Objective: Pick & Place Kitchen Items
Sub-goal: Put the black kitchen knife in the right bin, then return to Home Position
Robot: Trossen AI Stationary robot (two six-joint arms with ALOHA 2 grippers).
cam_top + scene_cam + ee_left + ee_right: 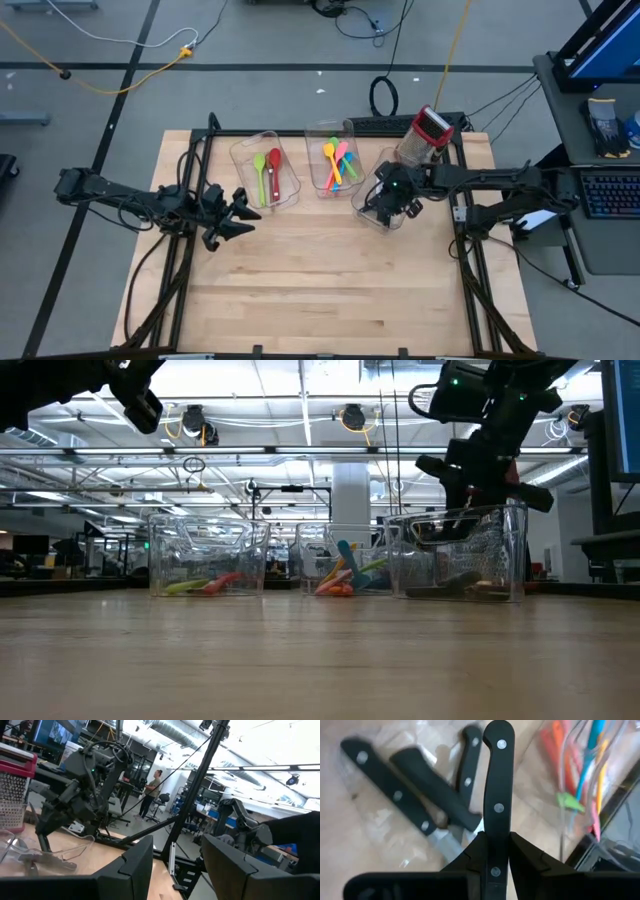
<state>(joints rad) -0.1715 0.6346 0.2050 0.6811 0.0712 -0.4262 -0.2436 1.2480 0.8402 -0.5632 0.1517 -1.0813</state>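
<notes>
My right jaws (496, 851) pinch a black-handled knife (497, 785) by its handle. Its long side points straight out from them, over the right bin (362, 205), where three more knives (420, 790) lie crossed below. My left jaws (243, 212) hang half apart, holding nothing, well away over the bench (320, 290).

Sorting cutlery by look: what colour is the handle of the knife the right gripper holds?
Black, with silver rivets; the knife shows best in the right wrist view, clamped in the right gripper.
</notes>
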